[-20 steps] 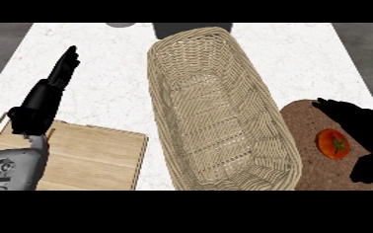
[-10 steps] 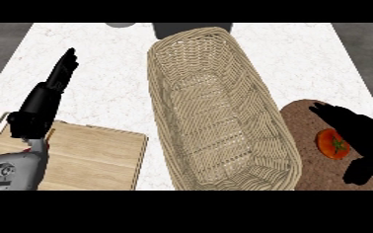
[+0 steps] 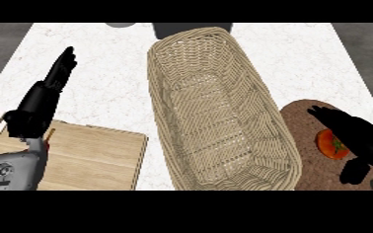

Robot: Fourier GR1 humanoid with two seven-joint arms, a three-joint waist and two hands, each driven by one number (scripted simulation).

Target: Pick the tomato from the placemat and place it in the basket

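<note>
One red round tomato [image 3: 331, 144] is sitting on the brown round placemat [image 3: 306, 123]; the right hand [image 3: 351, 134], fingers spread, is covering it and should curl evenly before lifting toward the long woven wicker basket [image 3: 218, 113].

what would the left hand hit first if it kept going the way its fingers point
Probably nothing: the left hand points up and away over bare counter, left of the basket. Its height above the counter is unclear.

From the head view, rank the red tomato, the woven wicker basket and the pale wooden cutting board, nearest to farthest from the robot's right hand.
1. Red tomato: on the round brown placemat, right beside the right hand.
2. Woven wicker basket: centre of the counter, left of the placemat.
3. Pale wooden cutting board: far left, beyond the basket.
</note>
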